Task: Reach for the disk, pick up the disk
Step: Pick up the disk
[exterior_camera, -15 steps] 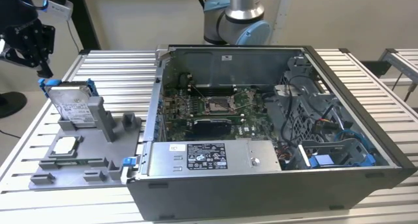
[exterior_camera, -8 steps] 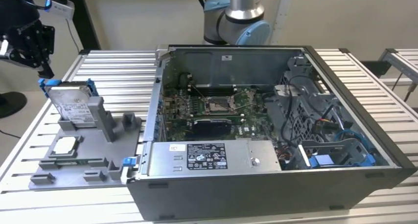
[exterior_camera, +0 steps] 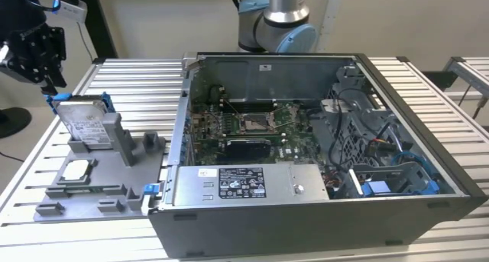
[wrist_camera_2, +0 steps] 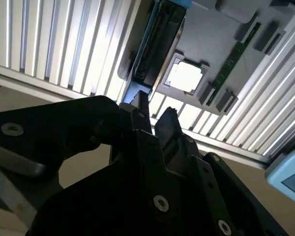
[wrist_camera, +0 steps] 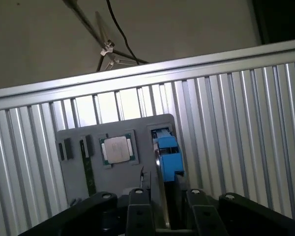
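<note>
From my station, the exterior view shows the gripper hanging at that view's far left, just above the top edge of the disk and, as far as I can make out, not touching it. The disk stands upright on its edge in a slot at the back of a grey tray. Its white label faces the camera and its blue rails show at the upper corners. The tray lies on the slatted metal table right beside the open computer case, on the exterior view's left of it. A small square chip sits in a pocket of the tray, nearer the camera than the disk. In the second wrist view the two fingers stand apart with light showing between them and nothing held. The disk is seen edge-on beyond their tips, with the chip next to it. In the first wrist view the black fingers are spread either side of the disk's blue-railed edge, which lines up with the gap between them. The chip lies just beside it on the tray. The arm's base rises behind the case.
</note>
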Available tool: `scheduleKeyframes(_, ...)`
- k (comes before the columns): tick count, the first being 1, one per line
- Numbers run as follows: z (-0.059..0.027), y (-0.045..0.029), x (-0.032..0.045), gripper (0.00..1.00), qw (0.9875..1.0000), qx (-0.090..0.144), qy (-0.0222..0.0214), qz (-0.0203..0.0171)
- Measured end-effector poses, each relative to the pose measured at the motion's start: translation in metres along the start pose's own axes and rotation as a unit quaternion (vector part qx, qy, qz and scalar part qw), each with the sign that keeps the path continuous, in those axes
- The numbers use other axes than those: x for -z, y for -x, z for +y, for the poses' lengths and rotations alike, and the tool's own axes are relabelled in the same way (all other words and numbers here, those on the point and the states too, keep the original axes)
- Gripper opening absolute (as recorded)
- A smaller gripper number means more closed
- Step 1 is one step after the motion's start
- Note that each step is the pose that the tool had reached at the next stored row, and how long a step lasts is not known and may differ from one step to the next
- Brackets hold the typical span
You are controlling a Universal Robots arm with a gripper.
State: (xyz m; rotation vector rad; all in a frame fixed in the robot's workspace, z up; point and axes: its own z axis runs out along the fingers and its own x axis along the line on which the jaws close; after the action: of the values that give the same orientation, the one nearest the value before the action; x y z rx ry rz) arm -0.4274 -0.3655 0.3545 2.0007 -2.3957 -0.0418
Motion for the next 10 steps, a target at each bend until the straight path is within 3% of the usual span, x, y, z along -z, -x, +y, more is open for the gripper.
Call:
scheduleKeyframes(5,0.0,0.0,-0.0003,1.0,1.0,0.0,0.0,0.0)
scheduleKeyframes(10,-0.0003,0.0001,-0.0075,1.0,1.0,0.0,-0.0033,-0.0006)
